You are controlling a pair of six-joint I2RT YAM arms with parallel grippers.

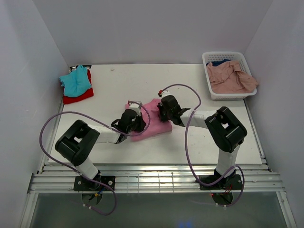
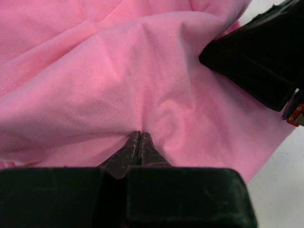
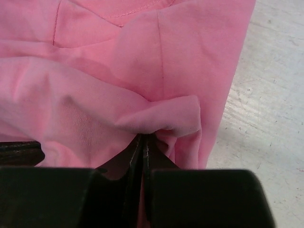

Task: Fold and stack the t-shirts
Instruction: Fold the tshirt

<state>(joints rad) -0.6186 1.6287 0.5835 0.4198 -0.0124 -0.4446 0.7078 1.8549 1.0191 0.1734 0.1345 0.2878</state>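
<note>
Left gripper [image 2: 138, 136] and right gripper [image 3: 144, 141] both clamped on pink shirt [image 2: 118, 71] at its opposite sides (cloth puckered). Advise moving together, fold taut, no dragging.

Five t-shirts, pink [image 1: 154, 126], teal [image 1: 76, 80], red [image 1: 79, 98], salmon [image 1: 231, 79], dark blue [image 1: 219, 62], one basket [image 1: 208, 58], two arms [image 1: 78, 142] [image 1: 229, 128]

A white lattice basket [image 1: 227, 96] stands at the white table's [image 1: 190, 80] far right corner, well beyond and right of the right gripper [image 1: 160, 113].
</note>
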